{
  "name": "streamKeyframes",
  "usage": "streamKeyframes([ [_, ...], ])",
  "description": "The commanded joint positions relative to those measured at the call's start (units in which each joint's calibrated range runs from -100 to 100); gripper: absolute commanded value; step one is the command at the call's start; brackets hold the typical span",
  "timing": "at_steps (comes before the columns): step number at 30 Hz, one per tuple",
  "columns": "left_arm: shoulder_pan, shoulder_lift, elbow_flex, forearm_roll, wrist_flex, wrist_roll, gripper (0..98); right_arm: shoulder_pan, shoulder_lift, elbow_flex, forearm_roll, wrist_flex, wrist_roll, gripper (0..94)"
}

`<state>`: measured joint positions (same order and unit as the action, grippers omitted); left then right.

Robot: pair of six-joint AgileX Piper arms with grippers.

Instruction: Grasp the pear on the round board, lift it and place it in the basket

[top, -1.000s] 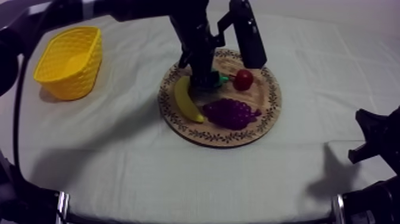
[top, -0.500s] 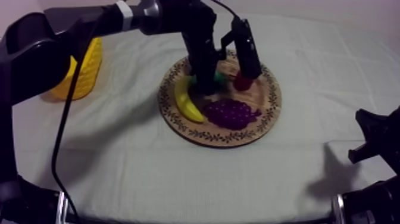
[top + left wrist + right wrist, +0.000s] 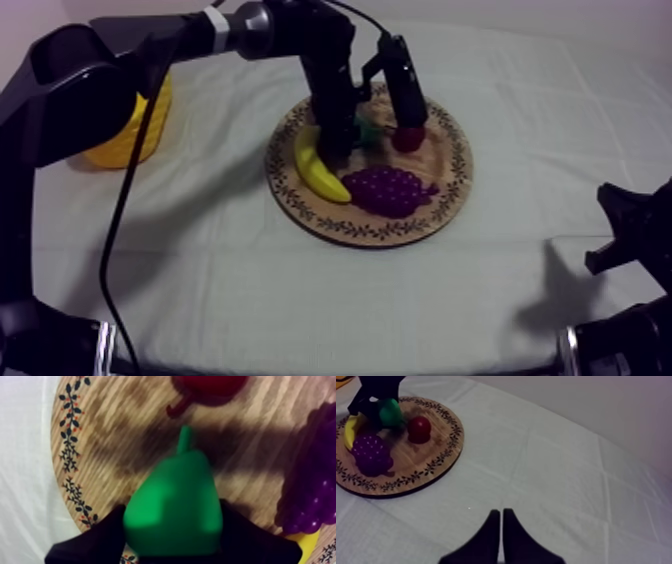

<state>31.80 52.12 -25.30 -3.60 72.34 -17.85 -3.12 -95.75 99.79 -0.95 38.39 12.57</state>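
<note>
Light: dim, mauve cast over the cloth (image 3: 300, 290) | Shadows: soft; I see one from the left arm (image 3: 110, 60) on the cloth beside the board (image 3: 445, 170), and a dark band crossing the board behind the pear (image 3: 175, 506) | Edges: cloth dims toward the top view's edges.

Board (image 3: 445, 205) at table (image 3: 300, 290) middle, toward far edge. Basket (image 3: 120, 145) at far left corner. On board: banana (image 3: 318, 175) along left rim, grapes (image 3: 390, 190) just right of it, pear (image 3: 172, 501) behind banana, small red fruit (image 3: 408, 138) right of pear. Pear between fingers of my left gripper (image 3: 337, 148). My right gripper (image 3: 500, 518) near right edge, well apart from board.
</note>
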Motion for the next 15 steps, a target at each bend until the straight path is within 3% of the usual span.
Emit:
streamKeyframes([
  [1,-0.07,-0.23,0.41,0.18,0.22,0.05,49.1,-0.02,-0.01,-0.01,0.0,0.0,0.0,0.3],
  [9,-0.53,-9.02,5.3,0.04,0.03,1.25,48.4,-0.02,-0.01,-0.01,0.0,0.0,0.0,0.3],
  [15,-2.82,-21.62,7.96,1.15,1.63,2.09,51.6,-0.02,-0.01,-0.01,0.0,0.0,0.0,0.3],
])
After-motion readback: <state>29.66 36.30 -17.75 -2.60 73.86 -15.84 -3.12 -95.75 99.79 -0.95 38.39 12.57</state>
